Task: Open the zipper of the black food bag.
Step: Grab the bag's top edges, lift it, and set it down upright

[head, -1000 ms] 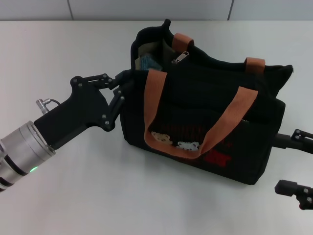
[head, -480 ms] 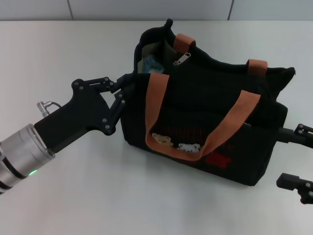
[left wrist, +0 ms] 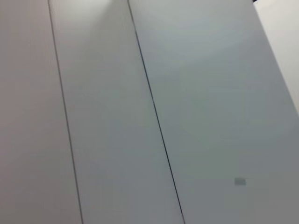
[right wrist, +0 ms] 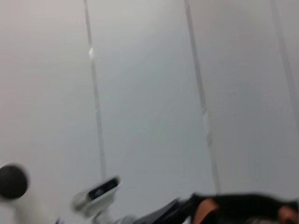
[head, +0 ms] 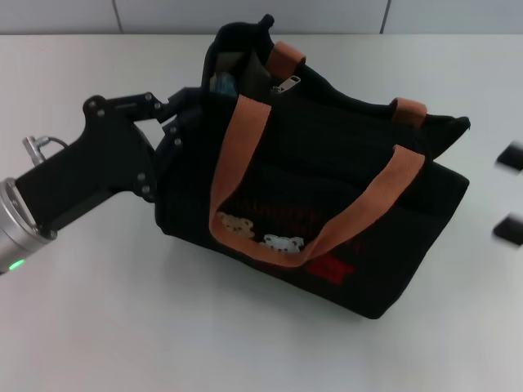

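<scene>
The black food bag (head: 327, 188) stands mid-table in the head view, with orange-brown handles, two bear patches and a red mark on its front. Its top gapes at the far left end, where the silver zipper (head: 286, 84) pull lies on the track beside a handle. My left gripper (head: 176, 126) is shut on the bag's left end wall. Off the bag's right end, my right gripper (head: 508, 192) shows as two blurred fingers at the picture's edge, open and apart from the bag. The right wrist view catches a blurred strip of the bag (right wrist: 243, 205). The left wrist view shows only wall panels.
The white table (head: 122, 327) spreads bare in front of and to the left of the bag. A grey panelled wall (head: 245, 15) runs along the table's far edge. A pale, blurred fixture (right wrist: 96, 192) appears low in the right wrist view.
The left gripper has pulled the bag leftward and lifted its left end a little. The right gripper has drawn back from the bag's right end towards the picture's edge.
</scene>
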Robot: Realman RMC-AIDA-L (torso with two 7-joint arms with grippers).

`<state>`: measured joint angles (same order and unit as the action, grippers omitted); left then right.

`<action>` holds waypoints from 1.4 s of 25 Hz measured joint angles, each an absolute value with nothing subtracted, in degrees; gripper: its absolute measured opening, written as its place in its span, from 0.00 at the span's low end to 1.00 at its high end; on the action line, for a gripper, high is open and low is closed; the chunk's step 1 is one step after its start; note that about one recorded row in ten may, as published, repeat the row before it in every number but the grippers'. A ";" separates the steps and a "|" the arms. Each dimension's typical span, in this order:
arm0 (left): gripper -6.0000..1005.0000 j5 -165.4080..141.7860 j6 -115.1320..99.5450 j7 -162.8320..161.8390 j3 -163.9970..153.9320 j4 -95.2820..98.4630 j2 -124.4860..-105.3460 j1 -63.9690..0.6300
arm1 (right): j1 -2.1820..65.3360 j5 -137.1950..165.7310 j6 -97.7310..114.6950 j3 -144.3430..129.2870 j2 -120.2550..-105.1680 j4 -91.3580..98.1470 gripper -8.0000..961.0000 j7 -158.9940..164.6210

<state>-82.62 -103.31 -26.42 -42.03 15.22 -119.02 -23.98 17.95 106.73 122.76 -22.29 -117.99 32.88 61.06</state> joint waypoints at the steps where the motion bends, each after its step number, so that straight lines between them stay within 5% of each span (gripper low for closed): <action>1: 0.11 -82.57 -103.78 -26.88 -42.02 16.16 -119.07 -24.08 | 17.90 104.64 122.63 -22.26 -118.07 33.10 0.87 61.71; 12: 0.11 -81.77 -107.12 -31.15 -42.67 23.84 -119.19 -25.96 | 25.79 99.04 115.21 -27.15 -119.23 55.87 0.87 85.25; 21: 0.11 -81.61 -107.33 -32.49 -44.83 26.38 -119.18 -26.94 | 34.72 107.38 109.52 -39.61 -116.94 76.60 0.87 100.36; 29: 0.11 -81.17 -107.53 -32.52 -44.83 26.47 -119.18 -27.16 | 36.46 112.51 105.21 -49.02 -118.11 82.07 0.86 102.61; 35: 0.11 -81.15 -107.43 -32.30 -44.82 26.50 -119.18 -27.57 | 37.07 114.24 101.40 -53.14 -118.26 82.51 0.64 103.49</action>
